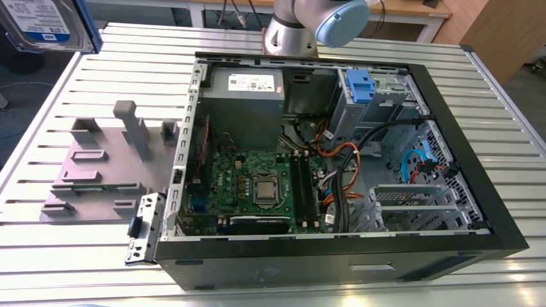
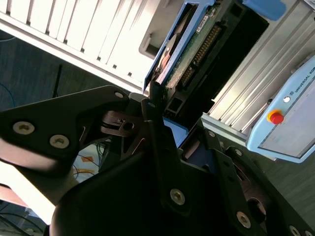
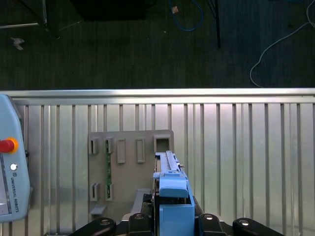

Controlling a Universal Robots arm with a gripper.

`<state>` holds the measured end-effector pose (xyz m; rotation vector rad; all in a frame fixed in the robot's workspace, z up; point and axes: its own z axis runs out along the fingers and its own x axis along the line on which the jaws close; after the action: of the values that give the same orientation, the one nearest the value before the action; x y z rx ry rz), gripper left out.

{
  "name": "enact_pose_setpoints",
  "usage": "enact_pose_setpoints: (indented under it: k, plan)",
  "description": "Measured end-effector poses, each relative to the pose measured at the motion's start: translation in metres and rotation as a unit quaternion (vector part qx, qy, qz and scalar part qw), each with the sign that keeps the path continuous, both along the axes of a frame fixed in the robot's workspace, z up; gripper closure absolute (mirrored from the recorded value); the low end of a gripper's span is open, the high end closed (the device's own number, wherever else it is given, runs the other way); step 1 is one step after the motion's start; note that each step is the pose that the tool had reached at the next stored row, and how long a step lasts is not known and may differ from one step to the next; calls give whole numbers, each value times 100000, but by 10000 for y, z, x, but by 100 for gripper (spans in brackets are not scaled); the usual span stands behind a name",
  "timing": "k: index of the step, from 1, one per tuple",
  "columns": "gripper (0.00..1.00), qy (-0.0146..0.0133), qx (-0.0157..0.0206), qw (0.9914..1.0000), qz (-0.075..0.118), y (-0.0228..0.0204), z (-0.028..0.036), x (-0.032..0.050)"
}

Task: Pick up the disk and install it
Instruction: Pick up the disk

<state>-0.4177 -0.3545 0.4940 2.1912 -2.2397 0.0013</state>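
Disk (image 1: 47, 22) hangs at the exterior view's upper left, above the slatted table's (image 1: 51, 96) corner and well apart from the open computer case (image 1: 341, 256). Gripper (image 3: 172, 221) fingers pinch it edge-on over the grey fixture plate (image 3: 128, 177). Judged a carry phase: it wants a firm, square hold on the blue rail (image 3: 172, 184), so the drive does not tilt.

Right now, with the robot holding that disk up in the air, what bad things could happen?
1. The gripper holds the disk up off the table. If the grip slips, the disk could drop and get damaged.
2. Loose cables lie inside the open computer case, near the blue drive bay. The disk might snag them on its way in.
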Motion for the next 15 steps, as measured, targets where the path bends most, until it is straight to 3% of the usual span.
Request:
enact_pose_setpoints:
  k: [15]
  plan:
    - [63,0,-1,100000,-3,0,0,98]
